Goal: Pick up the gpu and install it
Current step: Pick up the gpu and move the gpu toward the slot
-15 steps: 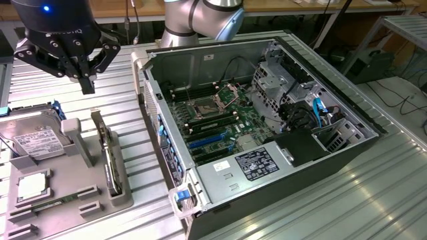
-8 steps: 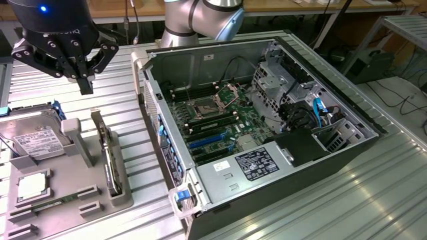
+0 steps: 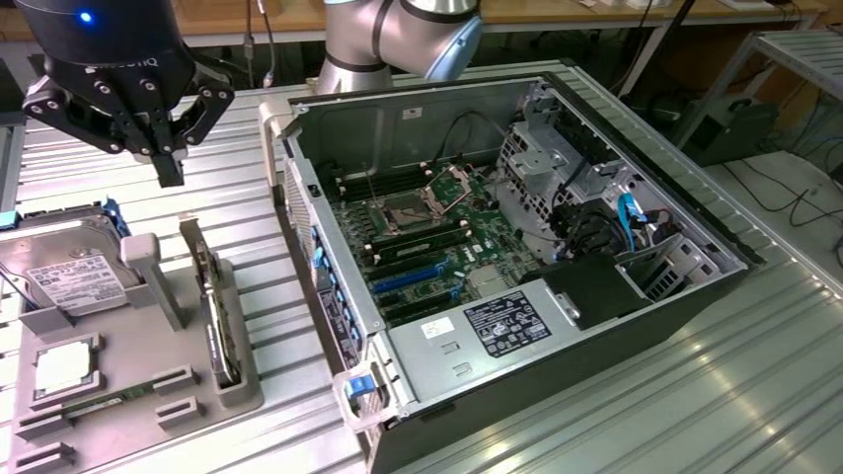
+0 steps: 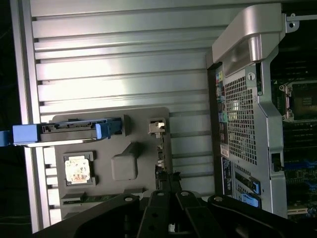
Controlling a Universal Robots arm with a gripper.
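1 claw (image 3: 169,174): black, its 2 fingers pressed together with nothing between them; it hangs in the air over the ribbed metal table (image 3: 244,168).
gpu (image 3: 213,314): a green card standing on its long edge in a slot of the grey fixture (image 3: 158,286), on the fixture's side nearest the computer case (image 3: 685,232); nothing touches it.
gpu from claw: lower, roughly straight below. the claw sits high above the fixture, over or right beside the card, apart from it.
long axis: runs far to near in the exterior view, roughly parallel with the case's side wall. in the wrist view the card (image 4: 159,161) shows edge-on as a thin strip close to the closed fingers.
rest of fixture: 1 hard drive (image 3: 66,281) with a white label, 1 cpu (image 3: 62,367) and 1 memory stick (image 3: 106,400), all farther from the case than the gpu.
case: lying open with the motherboard (image 3: 441,247) exposed and the blue expansion slots (image 3: 402,278) empty.
stage, as a judgement: the pick-up has not begun; the card is not yet gripped and not yet installed.
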